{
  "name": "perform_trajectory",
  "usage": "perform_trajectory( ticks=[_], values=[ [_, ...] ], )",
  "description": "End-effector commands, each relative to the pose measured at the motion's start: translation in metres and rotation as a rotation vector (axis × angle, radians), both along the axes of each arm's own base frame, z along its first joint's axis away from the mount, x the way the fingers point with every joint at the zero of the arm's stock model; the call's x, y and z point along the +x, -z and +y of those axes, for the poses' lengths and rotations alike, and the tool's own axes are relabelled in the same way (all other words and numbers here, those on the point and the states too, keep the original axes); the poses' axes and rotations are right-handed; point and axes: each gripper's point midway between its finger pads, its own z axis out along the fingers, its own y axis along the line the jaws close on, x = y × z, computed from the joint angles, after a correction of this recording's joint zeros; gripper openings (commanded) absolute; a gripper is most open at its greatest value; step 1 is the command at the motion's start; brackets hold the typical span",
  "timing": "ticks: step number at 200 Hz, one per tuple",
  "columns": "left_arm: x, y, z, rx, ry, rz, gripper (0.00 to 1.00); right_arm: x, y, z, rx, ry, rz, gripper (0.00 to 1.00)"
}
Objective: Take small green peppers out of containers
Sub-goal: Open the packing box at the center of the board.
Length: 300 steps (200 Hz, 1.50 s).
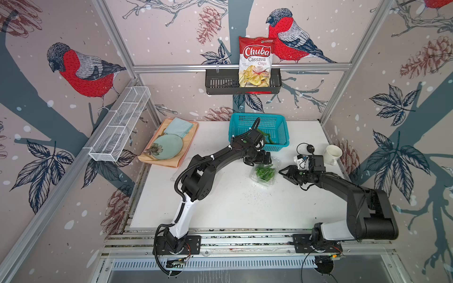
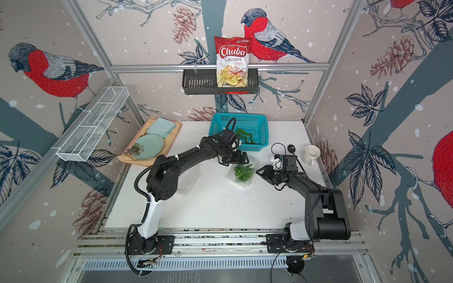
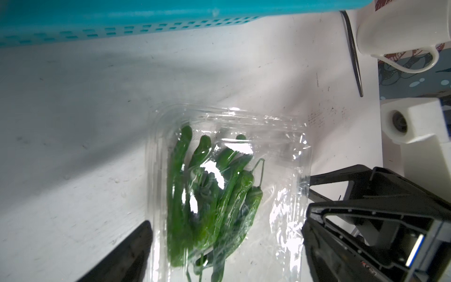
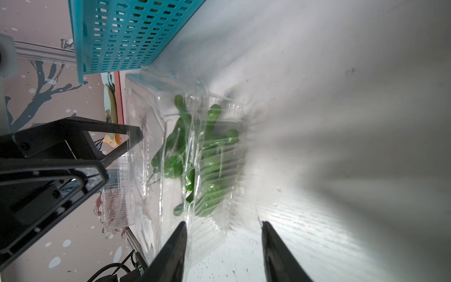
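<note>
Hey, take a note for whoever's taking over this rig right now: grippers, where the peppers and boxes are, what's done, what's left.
Left gripper: open, jaws either side of the clear container in front of the turquoise basket.
Right gripper: open at that container's end, holding nothing.
Peppers: a bunch of peppers in that container; a few peppers in the basket.
Second container: under the left arm, looks empty.
Done: one container apparently emptied.
Left: the bunch; whether the lid is latched, I cannot tell.
</note>
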Motion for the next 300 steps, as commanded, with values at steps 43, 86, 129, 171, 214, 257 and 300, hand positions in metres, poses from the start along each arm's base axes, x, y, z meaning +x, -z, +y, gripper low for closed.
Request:
perform_trajectory(
  ticks=[43, 86, 129, 171, 214, 257, 300],
  values=[
    [-0.005, -0.005, 0.001, 0.003, 0.020, 0.004, 0.93, 0.006, 0.011, -0.003, -0.017, -0.016, 0.031, 0.45],
    [-0.009, -0.004, 0.001, 0.013, 0.036, 0.002, 0.93, 0.017, 0.002, 0.018, -0.017, -0.072, 0.002, 0.44],
    [-0.015, -0.003, -0.002, 0.018, 0.055, 0.001, 0.93, 0.017, 0.008, 0.037, 0.001, -0.093, 0.003, 0.43],
    [-0.016, -0.004, 0.001, 0.034, 0.051, -0.011, 0.93, 0.013, -0.001, 0.042, 0.004, -0.096, -0.018, 0.44],
    [-0.014, -0.004, 0.007, 0.061, 0.036, -0.028, 0.93, -0.013, 0.018, 0.015, -0.046, -0.060, 0.045, 0.57],
    [-0.013, -0.004, 0.009, 0.075, 0.032, -0.032, 0.96, -0.036, 0.025, 0.007, -0.053, -0.067, 0.079, 0.55],
    [-0.015, -0.003, 0.009, 0.077, 0.041, -0.022, 0.96, -0.041, 0.016, 0.018, 0.003, -0.082, 0.046, 0.50]
  ],
)
